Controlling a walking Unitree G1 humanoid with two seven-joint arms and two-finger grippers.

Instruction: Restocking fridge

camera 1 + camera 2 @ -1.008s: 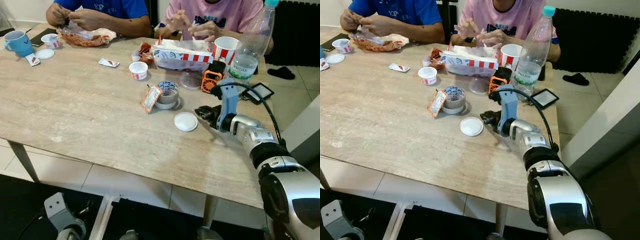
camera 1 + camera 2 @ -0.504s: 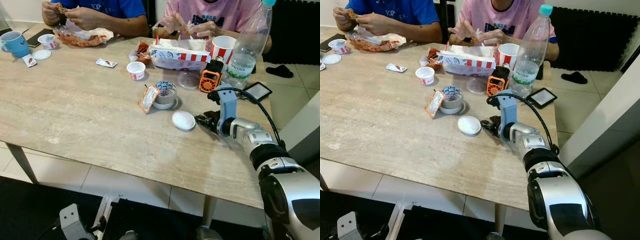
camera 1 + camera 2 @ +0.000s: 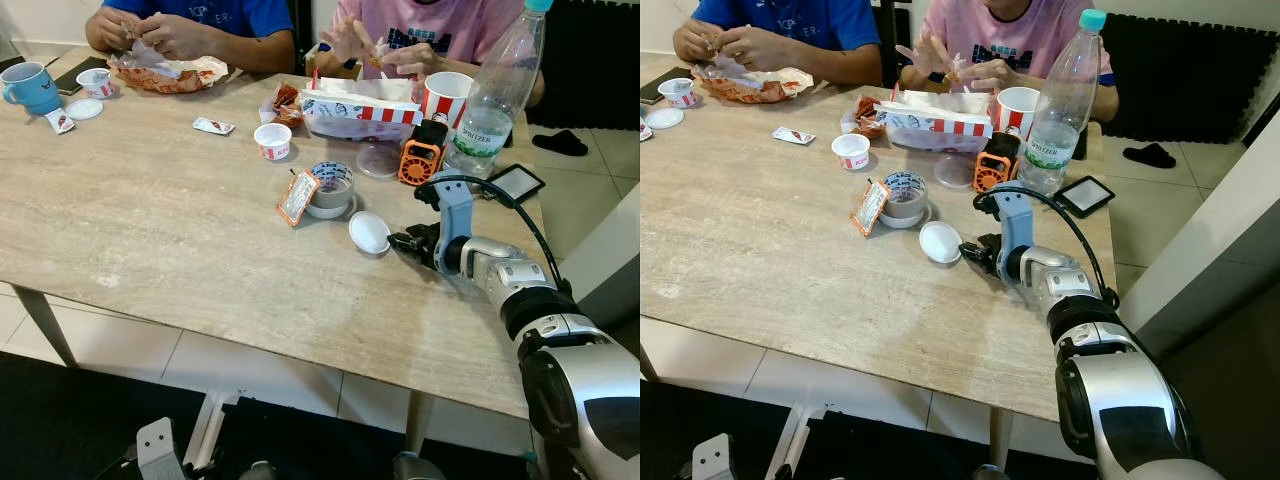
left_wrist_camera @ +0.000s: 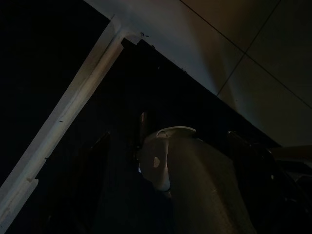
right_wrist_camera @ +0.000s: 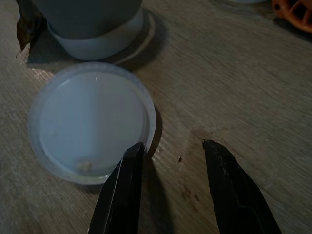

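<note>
Right beside the round white plastic lid (image 5: 92,122) (smooth, on wood-look table (image 3: 150,230)): right gripper (image 5: 170,151), fingers apart, one touching its rim.

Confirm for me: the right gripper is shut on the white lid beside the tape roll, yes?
Not quite. The right gripper is open, not shut on the white lid: one finger overlaps the lid's edge, the other stands over bare table, as the right wrist view shows. The lid does lie beside the tape roll.
</note>
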